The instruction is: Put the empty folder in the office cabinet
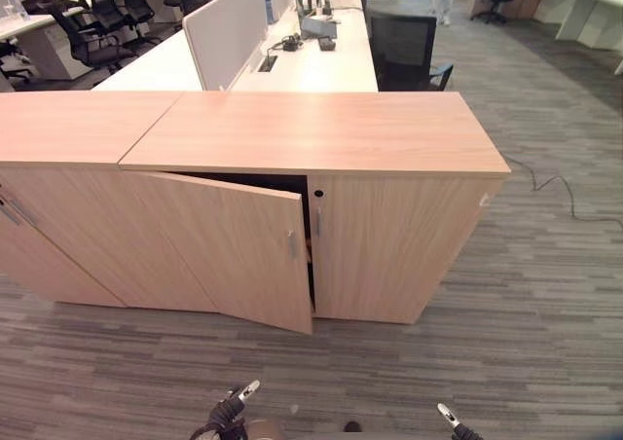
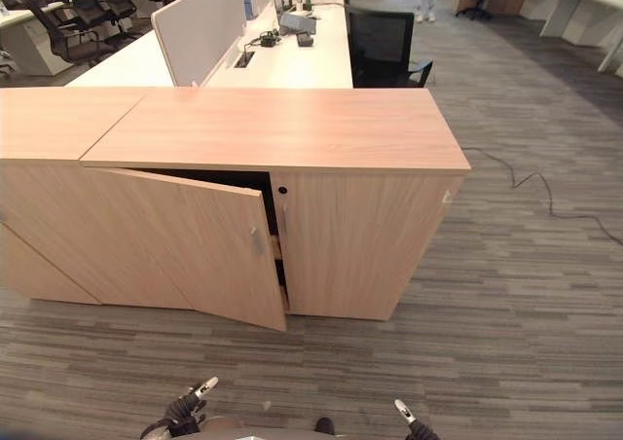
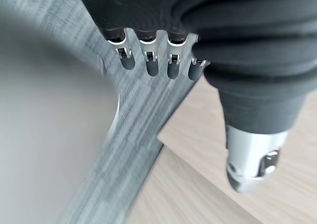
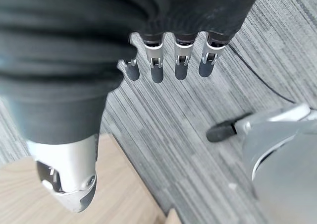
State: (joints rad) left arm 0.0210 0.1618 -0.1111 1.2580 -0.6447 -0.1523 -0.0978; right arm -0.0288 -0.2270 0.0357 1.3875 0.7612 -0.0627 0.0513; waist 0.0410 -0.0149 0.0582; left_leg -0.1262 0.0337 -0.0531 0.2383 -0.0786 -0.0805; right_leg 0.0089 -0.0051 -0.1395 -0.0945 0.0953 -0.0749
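I see no folder: nothing lies on the cabinet [image 1: 311, 133], and both hands hang empty before it, left hand [image 3: 153, 60] and right hand [image 4: 168, 60] with fingers relaxed and apart. The door [image 1: 229, 245] stands ajar. I judge the placing finished; next, shut that door.

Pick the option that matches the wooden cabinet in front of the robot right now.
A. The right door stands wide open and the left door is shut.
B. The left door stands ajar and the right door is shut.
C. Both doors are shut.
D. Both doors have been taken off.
B: on the cabinet, the left door swings outward, showing a dark gap behind it, while the right door sits flush.
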